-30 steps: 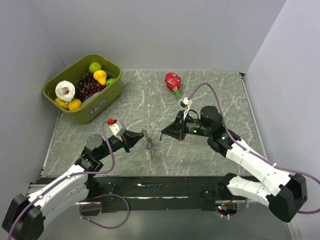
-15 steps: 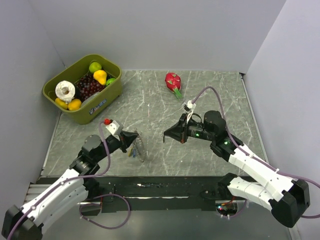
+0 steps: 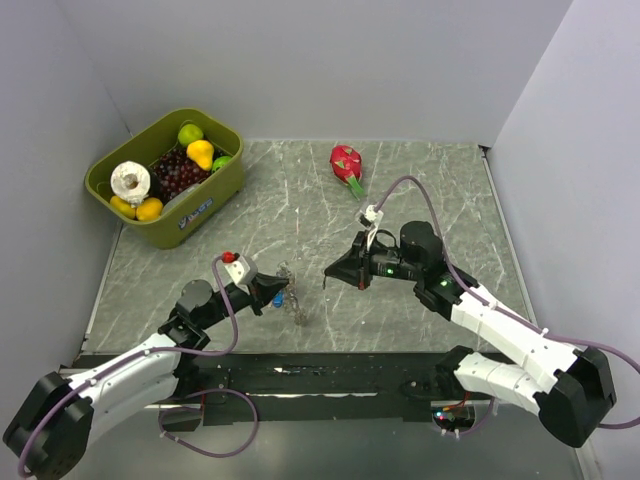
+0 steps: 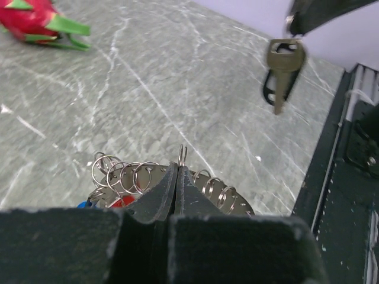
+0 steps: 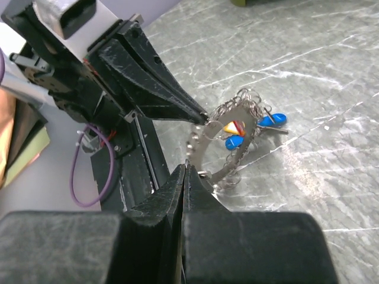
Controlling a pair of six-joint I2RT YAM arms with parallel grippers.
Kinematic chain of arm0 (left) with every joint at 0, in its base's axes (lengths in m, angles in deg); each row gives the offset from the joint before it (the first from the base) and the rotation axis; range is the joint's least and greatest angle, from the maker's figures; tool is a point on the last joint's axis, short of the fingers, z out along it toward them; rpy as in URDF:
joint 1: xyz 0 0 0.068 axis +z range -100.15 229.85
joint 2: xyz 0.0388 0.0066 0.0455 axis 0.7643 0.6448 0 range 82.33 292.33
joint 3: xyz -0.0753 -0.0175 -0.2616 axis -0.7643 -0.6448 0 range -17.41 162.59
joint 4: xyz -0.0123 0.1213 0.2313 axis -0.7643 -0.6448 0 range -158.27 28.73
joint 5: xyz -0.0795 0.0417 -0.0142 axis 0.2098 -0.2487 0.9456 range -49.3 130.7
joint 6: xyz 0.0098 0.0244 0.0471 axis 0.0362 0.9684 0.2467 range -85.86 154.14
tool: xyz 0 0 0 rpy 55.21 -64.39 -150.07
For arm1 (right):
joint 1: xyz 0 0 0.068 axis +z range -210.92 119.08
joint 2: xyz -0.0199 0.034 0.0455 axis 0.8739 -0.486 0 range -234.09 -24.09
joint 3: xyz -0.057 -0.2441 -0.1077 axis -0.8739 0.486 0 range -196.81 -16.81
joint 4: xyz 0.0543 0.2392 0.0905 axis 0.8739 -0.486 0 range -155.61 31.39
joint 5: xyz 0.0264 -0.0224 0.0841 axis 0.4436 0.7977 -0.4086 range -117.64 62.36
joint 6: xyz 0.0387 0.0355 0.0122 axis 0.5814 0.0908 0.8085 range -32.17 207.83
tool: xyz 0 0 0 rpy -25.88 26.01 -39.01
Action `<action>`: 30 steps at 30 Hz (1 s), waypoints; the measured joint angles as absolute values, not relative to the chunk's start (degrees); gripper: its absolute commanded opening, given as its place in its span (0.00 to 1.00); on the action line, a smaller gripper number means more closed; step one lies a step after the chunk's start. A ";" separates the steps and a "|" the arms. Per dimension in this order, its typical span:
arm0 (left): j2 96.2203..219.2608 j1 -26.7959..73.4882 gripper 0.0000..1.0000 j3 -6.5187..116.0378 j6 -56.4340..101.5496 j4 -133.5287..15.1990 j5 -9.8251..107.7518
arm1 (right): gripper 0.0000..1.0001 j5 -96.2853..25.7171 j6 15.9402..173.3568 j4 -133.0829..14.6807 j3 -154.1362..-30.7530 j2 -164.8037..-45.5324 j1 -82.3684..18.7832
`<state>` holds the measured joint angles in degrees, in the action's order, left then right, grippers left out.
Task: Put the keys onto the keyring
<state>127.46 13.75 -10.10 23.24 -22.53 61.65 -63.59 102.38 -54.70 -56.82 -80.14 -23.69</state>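
Here my left gripper point(image 4: 177, 171) is clenched on the rim of the keyring point(image 5: 204, 157), near the six o'clock edge of the table point(image 3: 400, 180), with blue-headed keys point(image 5: 237, 142) touching it. At its two o'clock, my right gripper point(image 5: 185, 171) pinches one key point(image 4: 283, 62), which hangs clear of the ring.

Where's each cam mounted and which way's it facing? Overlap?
Top external: above and behind the bases, facing down at the table; left gripper, right gripper, both arms show.
Left wrist: past its shut fingers, across the table toward dragon fruit and the right gripper's key.
Right wrist: past its shut fingers, at the left gripper pinching the keyring.
Shared: keyring in all three.
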 measured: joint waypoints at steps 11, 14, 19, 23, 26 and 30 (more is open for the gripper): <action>127.57 12.83 0.01 -10.45 26.19 -18.79 66.48 | 0.00 -66.69 100.13 -54.70 -56.86 -83.16 -23.69; 128.27 12.26 0.01 -10.45 26.65 -18.24 66.99 | 0.00 -67.00 100.13 -54.75 -56.86 -83.16 -23.66; 130.74 10.91 0.01 -10.43 27.26 -17.06 67.05 | 0.00 -66.47 99.32 -55.97 -56.99 -83.26 -22.64; 131.79 9.68 0.01 -10.36 27.48 -16.74 67.27 | 0.00 -65.38 98.12 -57.44 -57.17 -83.79 -21.04; 132.22 9.22 0.01 -10.08 27.53 -16.71 67.44 | 0.00 -64.55 97.33 -58.09 -57.32 -84.60 -20.12; 132.57 8.70 0.01 -9.53 27.85 -16.69 67.82 | 0.00 -63.72 96.94 -58.84 -57.32 -85.69 -19.16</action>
